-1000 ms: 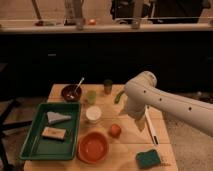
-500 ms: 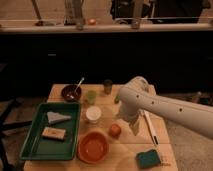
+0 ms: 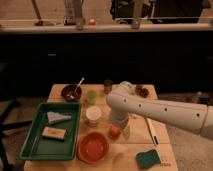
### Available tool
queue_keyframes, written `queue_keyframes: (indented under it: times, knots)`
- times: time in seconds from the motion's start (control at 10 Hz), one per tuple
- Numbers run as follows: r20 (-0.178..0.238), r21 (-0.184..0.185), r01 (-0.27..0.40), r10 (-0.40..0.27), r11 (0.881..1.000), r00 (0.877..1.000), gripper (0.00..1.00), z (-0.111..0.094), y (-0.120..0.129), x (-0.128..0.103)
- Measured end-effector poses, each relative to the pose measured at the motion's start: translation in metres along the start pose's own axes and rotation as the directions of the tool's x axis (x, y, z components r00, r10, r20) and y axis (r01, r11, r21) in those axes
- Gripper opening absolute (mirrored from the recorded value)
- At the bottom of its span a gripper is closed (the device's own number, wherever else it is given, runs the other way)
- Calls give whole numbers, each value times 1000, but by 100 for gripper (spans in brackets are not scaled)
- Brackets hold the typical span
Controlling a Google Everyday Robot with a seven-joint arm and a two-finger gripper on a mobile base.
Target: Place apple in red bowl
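Note:
The apple [image 3: 115, 131], small and orange-red, lies on the wooden table [image 3: 131, 155] just right of and behind the red bowl [image 3: 93, 147]. The wide shallow bowl stands near the front edge and holds nothing. My white arm reaches in from the right, with its bend over the table's middle. My gripper [image 3: 119, 121] points down from it, directly above and behind the apple, very close to it. The arm hides much of the gripper.
A green tray [image 3: 31, 145] at the left holds a grey-blue wedge [image 3: 57, 117] and a tan block [image 3: 54, 132]. Behind are a maroon bowl with spoon [image 3: 71, 92], a green cup [image 3: 91, 96], a white cup [image 3: 93, 114], a dark can [image 3: 108, 85] and a dark fruit cluster [image 3: 142, 90]. A green sponge [image 3: 149, 158] and a white utensil [image 3: 151, 131] lie at the right.
My arm has swung left and lowered, bringing the gripper from the right of the apple to just above it. The apple and bowl have not moved.

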Motion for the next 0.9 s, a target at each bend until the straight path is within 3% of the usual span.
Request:
queue_keyframes:
  times: [0.4,0.9]
  knots:
    - [4,-5,0,0,1000,1000,80,11,-19,-9]
    - [15,-26,-29,30,999,999,80,24,-36,8]
